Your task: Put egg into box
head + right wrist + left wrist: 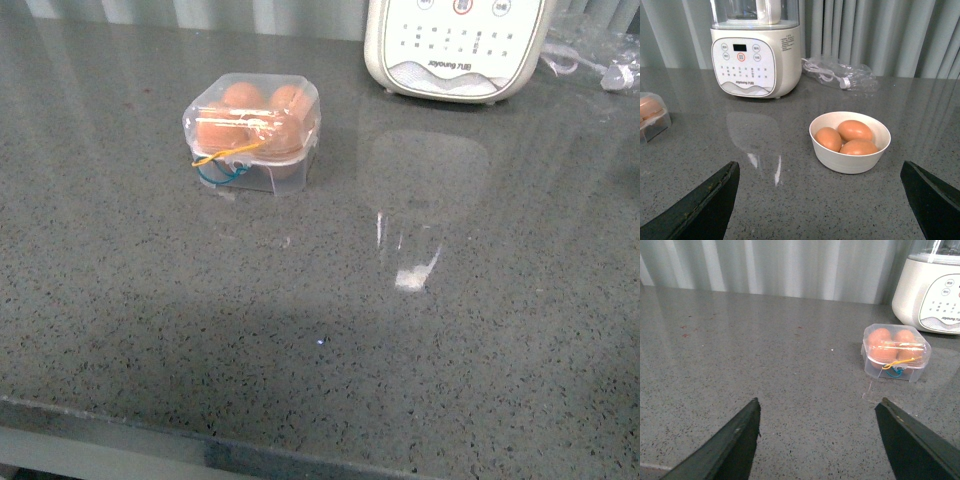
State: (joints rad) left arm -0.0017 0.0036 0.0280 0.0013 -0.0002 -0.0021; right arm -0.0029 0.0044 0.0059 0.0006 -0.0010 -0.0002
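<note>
1. Front view: the box (252,132) is seen on the grey counter (320,330), lid shut, with orange-brown eggs visible through the clear dome and yellow and blue elastic loops hanging at its front. Neither arm is shown in this view.
2. A white appliance (458,45) is set at the back of the counter, apart from the box.
3. Three more eggs are seen in the right wrist view, lying together in a white bowl (850,160); the nearest of them, the egg (829,138), is touching the other two.
4. The left gripper (817,440) is held wide open over bare counter, with the box well ahead of it. The right gripper (820,200) is likewise spread open, with the bowl ahead between its fingers.
5. No egg is held, so the step in hand is judged to be a first reach.
6. The lid would probably need to be lifted by the left gripper before any egg is brought over, and whether a slot is free cannot be told through the dome.
7. The egg is best taken from above across its narrow width, with light pressure, so that it is neither cracked nor rolled against its neighbours.
</note>
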